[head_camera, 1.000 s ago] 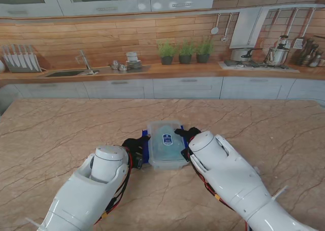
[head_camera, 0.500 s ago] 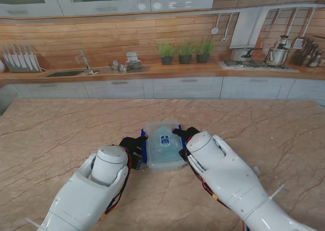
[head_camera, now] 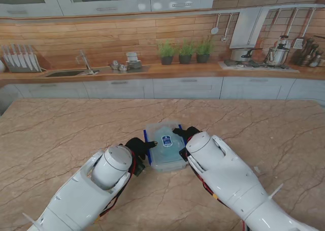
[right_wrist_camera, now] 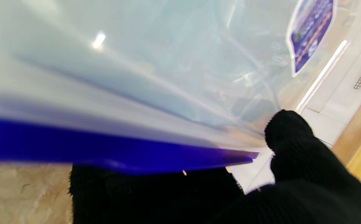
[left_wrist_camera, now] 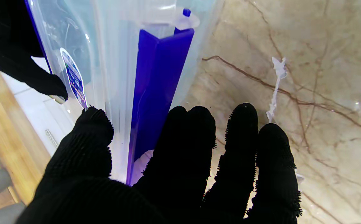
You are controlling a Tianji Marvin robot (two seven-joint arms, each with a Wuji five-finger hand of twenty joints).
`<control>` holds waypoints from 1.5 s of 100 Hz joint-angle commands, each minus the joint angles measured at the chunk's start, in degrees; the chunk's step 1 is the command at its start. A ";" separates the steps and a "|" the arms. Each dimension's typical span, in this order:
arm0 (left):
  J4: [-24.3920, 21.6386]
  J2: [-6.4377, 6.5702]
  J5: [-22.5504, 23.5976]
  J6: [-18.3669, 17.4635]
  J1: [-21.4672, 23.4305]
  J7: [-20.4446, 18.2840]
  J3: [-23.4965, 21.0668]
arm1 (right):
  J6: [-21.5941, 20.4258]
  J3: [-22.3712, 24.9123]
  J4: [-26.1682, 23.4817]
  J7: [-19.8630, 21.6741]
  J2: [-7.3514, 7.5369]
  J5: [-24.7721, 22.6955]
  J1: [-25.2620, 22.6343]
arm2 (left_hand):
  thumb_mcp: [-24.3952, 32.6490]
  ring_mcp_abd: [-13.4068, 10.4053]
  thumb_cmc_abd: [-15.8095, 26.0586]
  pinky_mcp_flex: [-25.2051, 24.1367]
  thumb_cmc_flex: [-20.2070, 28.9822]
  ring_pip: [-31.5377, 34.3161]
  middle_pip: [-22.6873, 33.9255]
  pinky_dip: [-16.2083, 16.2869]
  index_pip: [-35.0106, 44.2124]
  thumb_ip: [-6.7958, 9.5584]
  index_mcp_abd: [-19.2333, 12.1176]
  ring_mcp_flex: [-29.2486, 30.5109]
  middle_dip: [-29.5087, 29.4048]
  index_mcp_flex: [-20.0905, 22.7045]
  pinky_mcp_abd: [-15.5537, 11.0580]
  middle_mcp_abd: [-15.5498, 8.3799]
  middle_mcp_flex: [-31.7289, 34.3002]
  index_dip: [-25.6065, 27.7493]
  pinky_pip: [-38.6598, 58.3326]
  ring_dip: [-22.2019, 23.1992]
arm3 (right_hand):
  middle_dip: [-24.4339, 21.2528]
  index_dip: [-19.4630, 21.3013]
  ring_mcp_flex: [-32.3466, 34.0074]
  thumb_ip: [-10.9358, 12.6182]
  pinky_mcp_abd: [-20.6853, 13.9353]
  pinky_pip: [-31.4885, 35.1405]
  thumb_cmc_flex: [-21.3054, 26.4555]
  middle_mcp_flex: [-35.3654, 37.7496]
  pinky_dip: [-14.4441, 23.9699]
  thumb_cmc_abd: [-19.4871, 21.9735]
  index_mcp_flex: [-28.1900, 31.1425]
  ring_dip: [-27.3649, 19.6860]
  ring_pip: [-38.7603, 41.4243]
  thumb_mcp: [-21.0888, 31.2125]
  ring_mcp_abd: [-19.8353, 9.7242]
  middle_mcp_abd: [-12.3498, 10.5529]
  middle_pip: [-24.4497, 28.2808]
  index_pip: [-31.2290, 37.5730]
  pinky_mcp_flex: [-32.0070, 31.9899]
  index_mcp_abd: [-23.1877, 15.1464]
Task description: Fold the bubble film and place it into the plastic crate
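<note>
Presently the left hand, in a black knit glove, sits against the left side of the clear plastic crate with blue latches and a clear lid. In the left wrist view its thumb lies on the crate's lid beside the blue oval label, while the other fingers are extended along the blue latch and over the marble; whether they actually clamp the crate cannot be told.

The right hand, also gloved in black, is at the crate's right side. In the right wrist view its thumb rests over the lid edge and its fingers lie under the blue latch, so it grasps the crate's right edge.

The crate stands between the two hands, lid on, label facing up. Pale bluish, crumpled bubble film shows through the clear lid, inside the crate.

The crate rests on the beige veined marble bench. A small white scrap lies on the bench just beside the crate's left side, near the left fingertips.
</note>
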 commanded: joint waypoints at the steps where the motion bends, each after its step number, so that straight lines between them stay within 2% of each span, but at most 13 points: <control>1: -0.39 -0.62 1.75 -0.01 -1.20 -1.46 1.90 | -0.61 -0.73 -1.20 0.70 -0.68 0.29 -0.84 | 5.21 0.40 -3.54 0.90 2.27 2.18 3.65 1.53 10.49 -1.39 -11.05 2.15 1.28 4.44 1.95 -1.98 2.80 2.61 2.54 0.77 | -0.66 -0.12 4.64 2.87 1.21 1.58 2.46 2.65 0.17 1.99 2.71 -0.58 1.75 2.40 -1.49 0.51 -0.15 1.41 1.79 -0.59; 15: 1.01 0.57 8.88 0.36 -4.11 -4.01 6.73 | -1.11 -1.90 -2.14 1.25 -0.32 -0.84 -1.07 | 9.75 -0.64 -3.48 4.29 0.45 4.99 8.59 2.72 14.79 -1.15 -9.95 6.25 1.85 6.52 2.42 -3.85 7.17 6.83 4.23 0.66 | -0.65 -0.40 6.82 2.85 1.63 2.28 3.38 4.54 -0.06 2.70 3.93 -0.78 1.98 3.30 -1.49 0.72 0.32 2.19 3.40 0.10; 22: 1.28 0.77 10.51 0.59 -4.99 -4.59 8.26 | -1.14 -2.51 -2.70 1.74 -0.13 -1.29 -1.09 | 16.86 -1.41 -6.90 5.61 -1.17 5.97 10.01 2.94 16.76 -1.27 -10.02 8.00 1.35 7.15 2.34 -4.88 8.81 7.43 4.61 0.00 | -0.68 -0.95 7.12 2.69 1.87 3.13 3.61 6.47 -0.67 2.48 5.04 0.13 4.26 4.52 -1.88 1.28 0.98 3.30 4.99 1.36; 33: 1.75 0.54 11.85 0.62 -5.70 -4.18 9.55 | -0.97 -3.22 -3.46 1.89 -0.27 -0.96 -1.01 | 22.24 -1.70 -9.50 6.38 -2.09 6.49 10.62 2.92 17.81 -0.95 -8.48 9.12 1.31 8.01 2.55 -4.92 10.02 5.93 4.80 -0.12 | -0.86 -1.75 7.20 2.49 2.26 3.73 4.55 8.22 -1.37 1.81 5.98 0.93 6.05 6.28 -2.10 2.09 1.35 4.11 6.61 3.10; 63: 2.04 0.80 15.76 -1.44 -5.91 -3.14 10.83 | -1.04 -6.03 -3.18 3.67 -0.95 1.69 1.08 | 30.87 -3.16 -13.05 8.15 -4.72 7.94 13.31 2.70 20.70 0.80 -5.57 11.99 0.46 10.12 2.41 -5.44 12.80 3.97 5.30 -0.51 | -1.15 -2.90 7.08 1.53 2.29 3.86 6.42 7.91 -1.94 2.93 4.29 0.71 5.46 7.70 -2.50 1.49 0.99 3.36 6.73 3.37; 74: 1.44 1.39 17.63 -2.74 -5.58 -3.41 11.12 | -1.27 -6.69 -2.87 3.94 -1.14 2.09 1.68 | 31.27 -3.40 -12.98 8.15 -5.29 8.08 13.55 2.69 21.01 0.85 -5.91 12.26 0.32 10.02 2.42 -5.76 12.95 3.92 5.30 -0.56 | -1.25 -3.47 6.97 0.95 2.12 3.57 6.36 7.08 -2.26 2.89 3.27 0.39 4.72 7.38 -2.57 1.42 0.66 2.71 6.29 3.18; 81: 1.21 1.56 18.58 -2.79 -5.44 -3.34 11.12 | -1.29 -6.74 -2.85 4.10 -1.09 2.00 1.81 | 30.48 -2.92 -12.70 8.14 -5.51 7.77 13.14 2.67 20.57 0.06 -6.75 11.98 0.04 9.93 2.41 -5.64 12.49 3.58 5.29 -0.69 | -1.04 -4.16 7.03 0.92 2.15 3.25 5.29 5.30 -2.58 2.51 2.23 -0.38 3.16 6.73 -2.45 1.71 0.71 1.88 5.45 3.23; 87: 1.17 1.91 19.79 -2.42 -5.59 -3.72 11.21 | -1.17 -6.37 -2.95 4.12 -0.92 1.70 1.68 | 26.69 -2.57 -11.69 7.61 -4.76 6.90 11.42 2.25 18.92 -1.50 -8.59 11.19 -0.69 9.12 2.43 -5.07 11.25 2.82 4.45 -0.88 | -0.67 -4.84 6.98 1.21 2.24 2.84 2.83 2.91 -2.73 1.73 0.55 -1.38 1.34 5.45 -2.33 2.20 0.85 0.72 3.93 3.33; 94: 1.83 1.83 20.88 -2.09 -5.69 -3.10 10.99 | -0.82 -5.47 -2.81 3.40 -1.03 1.59 1.43 | 21.97 -1.42 -10.55 6.13 -4.27 5.47 8.89 1.79 15.46 -2.58 -8.53 9.66 -1.27 8.13 2.33 -3.58 9.36 1.20 3.57 -0.90 | -0.32 -5.33 5.49 1.54 2.37 2.46 0.84 0.59 -2.71 1.27 -1.13 -1.60 0.72 4.69 -2.06 2.70 1.01 -0.41 2.40 3.28; 108: 3.18 1.58 20.70 -0.81 -5.92 -2.32 9.81 | 0.34 -4.30 -1.72 3.15 -1.15 1.85 1.87 | 10.78 0.30 -4.96 3.50 -4.71 2.29 3.40 1.19 5.65 -1.21 -7.09 6.42 -2.03 7.65 2.69 -1.20 5.70 1.50 1.84 -0.93 | -0.21 -5.71 2.68 1.61 2.31 1.59 -0.12 -2.05 -2.74 1.37 -3.03 -1.54 0.25 3.68 -2.00 2.68 0.62 -1.59 0.50 2.82; 126: 6.51 0.05 19.56 -1.24 -6.06 1.60 8.27 | 1.01 -3.46 0.98 1.98 -2.18 3.51 2.64 | 7.65 0.77 -3.55 2.98 -5.44 1.63 1.83 1.16 1.39 -1.17 -6.57 5.72 -3.18 7.73 2.96 -0.63 4.92 0.26 1.60 -1.18 | -0.12 -5.76 0.89 1.89 1.86 0.93 0.10 -3.59 -2.47 1.53 -4.24 -1.41 -0.16 2.78 -1.96 2.49 0.33 -2.39 -0.68 2.01; 146: 7.41 -0.37 19.20 -1.76 -5.28 3.52 6.79 | 1.18 -2.63 2.69 0.68 -2.80 4.06 2.80 | 4.07 1.33 -2.46 2.53 -5.92 0.72 0.14 1.10 -2.47 -1.10 -6.22 5.00 -4.25 6.88 3.23 -0.13 3.98 -2.28 1.30 -1.58 | -0.13 -5.74 -0.79 2.07 1.91 0.46 -0.23 -5.05 -2.10 1.75 -6.02 -1.30 -0.63 2.08 -1.97 1.94 -0.11 -3.31 -1.49 0.67; 150: 7.21 -0.29 19.23 -1.73 -4.95 3.61 6.40 | 1.23 -2.39 2.70 0.56 -2.75 3.88 2.70 | 0.29 1.33 -1.46 2.48 -4.41 0.56 -0.09 1.08 -3.38 -0.73 -6.14 4.81 -4.44 6.67 3.29 -0.05 3.82 -3.43 1.19 -1.64 | -0.14 -5.71 -1.10 2.09 1.90 0.34 -0.34 -5.38 -2.05 1.79 -6.30 -1.27 -0.71 1.95 -2.00 1.82 -0.22 -3.45 -1.67 0.49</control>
